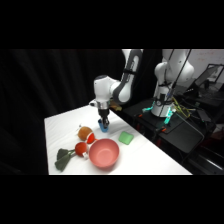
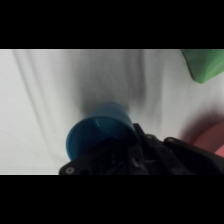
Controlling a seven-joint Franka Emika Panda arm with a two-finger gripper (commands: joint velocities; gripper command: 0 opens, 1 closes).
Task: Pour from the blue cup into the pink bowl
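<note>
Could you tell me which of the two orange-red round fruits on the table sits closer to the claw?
The upper fruit, farther from the pink bowl, is closer to the claw. The other fruit lies lower, beside the bowl's left rim.

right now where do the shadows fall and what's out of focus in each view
Side view: dark backdrop, lit white table, pink bowl soft-edged. Wrist view: blue cup blurred up close, a grey shadow spreading on the table beyond it, green piece blurred at the corner.
</note>
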